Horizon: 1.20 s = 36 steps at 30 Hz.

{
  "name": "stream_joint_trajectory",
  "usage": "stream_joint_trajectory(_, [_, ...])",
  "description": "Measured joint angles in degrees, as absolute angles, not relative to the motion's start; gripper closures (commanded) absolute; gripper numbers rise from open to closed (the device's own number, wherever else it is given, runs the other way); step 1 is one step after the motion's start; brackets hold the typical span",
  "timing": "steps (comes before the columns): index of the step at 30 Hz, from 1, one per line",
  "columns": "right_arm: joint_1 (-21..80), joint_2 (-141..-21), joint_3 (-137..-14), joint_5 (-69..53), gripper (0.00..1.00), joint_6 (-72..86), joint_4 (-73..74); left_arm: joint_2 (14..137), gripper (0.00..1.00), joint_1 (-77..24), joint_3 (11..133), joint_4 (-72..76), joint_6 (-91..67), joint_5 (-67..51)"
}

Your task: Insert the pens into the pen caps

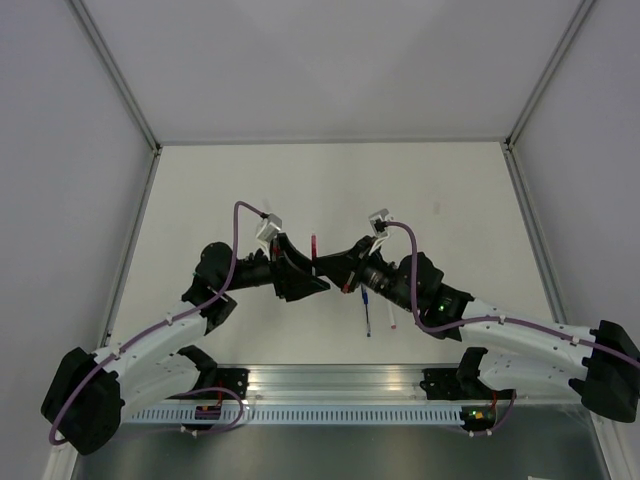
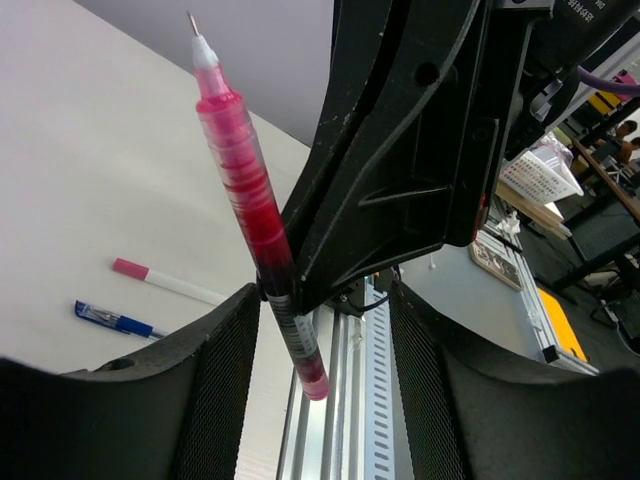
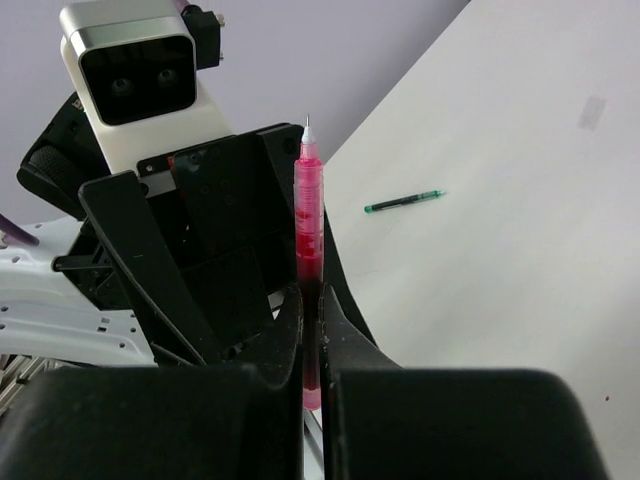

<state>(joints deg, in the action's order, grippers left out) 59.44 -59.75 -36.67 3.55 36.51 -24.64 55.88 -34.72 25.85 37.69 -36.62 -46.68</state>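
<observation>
When you look from the top, both arms meet over the middle of the table (image 1: 210, 200). The red pen (image 1: 314, 246) stands up off the table between the left gripper (image 1: 300, 282) and the right gripper (image 1: 336, 268). The blue pen (image 1: 367, 318) and the white pen (image 1: 391, 316) lie side by side on the table, just by the right arm.

From the left wrist, you see your left fingers (image 2: 200, 385) spread wide apart with nothing in them. The red pen leans across close to one finger, with its thin bare tip up high. The black body of the right gripper fills the space beside it and pinches the pen low down.

From the right wrist, the two fingers are pressed tight together on the lower part of the red pen. I think it is held low so the tip end stays free for a cap. The wide left gripper looks ready to help with that. The green pen (image 3: 403, 202) lies far off on the table. You cannot see any pen caps in these views, so I cannot tell where they are.
</observation>
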Motion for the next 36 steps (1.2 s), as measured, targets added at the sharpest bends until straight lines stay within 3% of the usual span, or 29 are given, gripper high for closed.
stream_joint_trajectory(2, [59.4,-59.7,-36.3,4.2,1.00,36.5,-25.4,55.9,0.47,-34.7,25.8,37.9,-36.7,-47.0])
stream_joint_trajectory(6, [59.4,-59.7,-36.2,4.6,1.00,36.5,-26.1,55.9,0.69,-34.7,25.6,38.0,-37.2,-47.3])
stream_joint_trajectory(10, [59.8,-59.5,-36.2,4.3,1.00,36.1,-26.2,56.1,0.97,-34.3,25.5,37.4,-37.6,-47.1])
stream_joint_trajectory(12, [59.8,-59.5,-36.2,4.3,1.00,35.5,-25.8,56.4,0.98,-34.1,25.5,37.1,-37.9,-47.0])
stream_joint_trajectory(14, [59.8,-59.5,-36.2,4.4,0.69,35.2,-25.4,56.5,0.98,-34.1,25.5,36.7,-37.9,-47.0])
stream_joint_trajectory(17, [59.8,-59.5,-36.8,5.7,0.34,34.2,-23.7,56.5,0.98,-34.3,25.5,35.6,-37.6,-46.7])
stream_joint_trajectory(19, [59.8,-59.4,-38.7,9.4,0.25,32.3,-19.4,56.5,0.98,-34.5,25.5,34.2,-36.8,-45.9])
stream_joint_trajectory(22, [59.6,-58.0,-42.6,19.5,0.19,28.7,-11.9,56.4,0.98,-34.5,25.8,29.8,-34.9,-42.6])
stream_joint_trajectory(27, [54.7,-54.3,-49.4,30.7,0.17,21.2,-4.9,54.7,0.98,-34.5,26.4,20.2,-31.6,-33.8])
stream_joint_trajectory(32, [35.4,-59.2,-60.1,31.7,0.18,17.7,1.9,48.4,0.98,-34.5,26.4,13.7,-28.4,-23.4])
stream_joint_trajectory(36, [19.2,-74.3,-72.7,27.6,0.23,17.5,8.9,43.6,0.98,-34.5,26.3,12.3,-26.5,-18.7])
